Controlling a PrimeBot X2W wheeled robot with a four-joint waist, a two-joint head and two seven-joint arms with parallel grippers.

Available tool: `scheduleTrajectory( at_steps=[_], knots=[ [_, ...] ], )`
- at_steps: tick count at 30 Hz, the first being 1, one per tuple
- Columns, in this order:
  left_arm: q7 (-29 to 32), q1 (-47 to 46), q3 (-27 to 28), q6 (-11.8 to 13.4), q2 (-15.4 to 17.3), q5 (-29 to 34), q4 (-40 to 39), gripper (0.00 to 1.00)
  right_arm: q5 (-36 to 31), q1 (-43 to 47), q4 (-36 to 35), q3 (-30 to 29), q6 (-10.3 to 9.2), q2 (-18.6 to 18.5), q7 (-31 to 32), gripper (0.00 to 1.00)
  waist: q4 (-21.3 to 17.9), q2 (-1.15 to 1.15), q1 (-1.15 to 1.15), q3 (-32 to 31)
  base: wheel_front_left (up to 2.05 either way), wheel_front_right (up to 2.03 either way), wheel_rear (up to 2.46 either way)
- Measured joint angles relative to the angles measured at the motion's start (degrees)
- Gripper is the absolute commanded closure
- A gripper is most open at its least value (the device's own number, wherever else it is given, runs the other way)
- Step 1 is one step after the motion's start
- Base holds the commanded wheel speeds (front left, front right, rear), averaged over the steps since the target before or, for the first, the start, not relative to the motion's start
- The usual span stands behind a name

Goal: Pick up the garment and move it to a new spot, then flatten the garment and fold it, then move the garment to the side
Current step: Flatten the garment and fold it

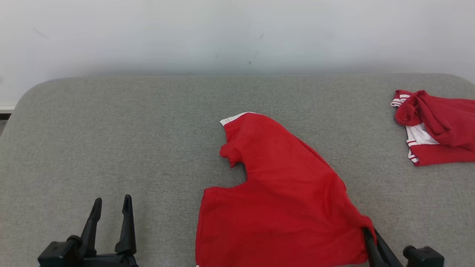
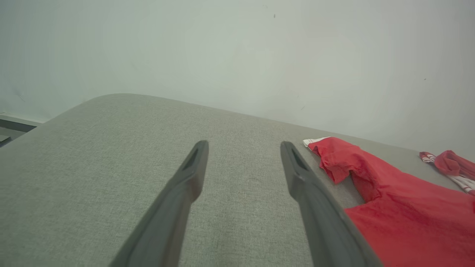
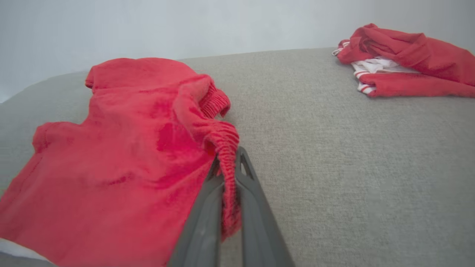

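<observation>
Right jaws are pinched shut on the ribbed edge of the red garment [image 1: 282, 193] spread on the desk [image 1: 111, 129], left jaws gaping empty; so slim a bite could slip on lifting, dropping it crumpled.

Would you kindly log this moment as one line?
right gripper: shut on red garment edge | left gripper: open, empty | second garment: far right, untouched

Grey fabric-covered table [image 1: 111, 129], rounded far corners. Two items on it. red shorts [image 1: 282, 193]: spread mostly flat, right of centre, white trim on the far leg hem. red-and-white garment [image 1: 441, 129]: crumpled at the far right edge, well apart from the shorts.
</observation>
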Motion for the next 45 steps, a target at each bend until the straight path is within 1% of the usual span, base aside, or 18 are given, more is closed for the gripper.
scheduleTrajectory(
  at_steps=[3,6,11,16,21,24,26,27,32,35,38,41,45],
  knots=[
    [0.0,0.0,-0.2,0.0,0.0,-0.1,0.1,0.00,-0.2,-2.5,-1.6,1.9,0.00,0.0,1.3,1.00,0.8,0.00,0.00,-0.1,0.00,0.00,0.00],
    [0.0,-0.1,-0.7,0.0,0.0,-0.1,0.3,0.00,-0.6,-7.0,-1.7,3.6,0.01,-0.5,2.3,1.00,1.8,0.00,0.00,0.0,0.00,0.00,0.00],
    [0.0,-1.4,-1.3,0.0,0.0,-0.5,1.0,0.00,-1.2,-16.4,2.4,5.4,0.01,-0.6,3.8,1.00,4.1,0.00,0.00,0.4,0.00,0.00,0.00],
    [0.0,-2.5,-2.5,0.0,0.0,-1.7,1.3,0.00,-2.4,-25.8,11.0,6.4,0.01,0.6,4.6,1.00,6.7,0.00,0.00,1.4,0.00,0.00,0.00],
    [0.0,-3.6,-3.5,0.0,0.0,-2.3,1.6,0.00,-3.6,-33.2,23.5,6.9,0.01,1.7,3.6,1.00,9.0,0.00,0.00,3.0,0.00,0.00,0.00],
    [0.0,-3.9,-3.8,0.0,0.0,-2.5,1.8,0.00,-3.8,-35.9,30.2,7.4,0.01,2.4,1.9,1.00,9.9,0.00,0.01,4.0,0.00,0.00,0.00],
    [0.0,-4.0,-3.7,0.0,0.0,-2.5,2.0,0.00,-3.8,-37.0,33.2,7.9,0.01,3.0,0.1,0.40,10.1,0.00,0.01,4.5,0.00,0.00,0.00],
    [0.0,-4.0,-3.5,0.0,0.0,-2.5,2.1,0.00,-3.6,-37.5,34.3,8.3,0.01,3.3,-0.7,0.00,10.1,0.00,0.01,4.6,0.00,0.00,0.00],
    [0.0,-4.0,-3.0,0.0,0.0,-2.1,2.2,0.00,-2.4,-38.0,36.6,9.6,0.01,3.8,-3.4,0.00,9.1,0.00,0.01,4.6,0.00,0.00,0.00],
    [0.0,-4.0,-2.6,0.0,0.0,-1.9,2.2,0.00,-1.0,-37.5,35.4,10.7,0.01,3.7,-4.4,0.00,7.9,0.00,0.01,4.0,0.00,0.00,0.00],
    [0.0,-3.6,-2.1,0.0,0.0,-1.5,2.0,0.00,0.7,-34.9,31.8,11.6,0.01,3.2,-4.6,0.00,6.5,0.00,0.00,3.2,0.00,0.00,0.00],
    [0.0,-3.0,-1.5,0.0,0.0,-1.4,2.0,0.00,1.6,-31.0,25.5,11.8,0.01,1.9,-4.7,0.00,5.0,0.00,0.00,2.4,0.00,0.00,0.00],
    [0.0,-2.1,-0.7,0.0,0.0,-1.1,1.4,0.00,2.0,-24.8,17.4,10.4,0.01,0.3,-4.7,0.00,2.9,0.00,0.00,1.5,0.00,0.00,0.00]
  ],
)
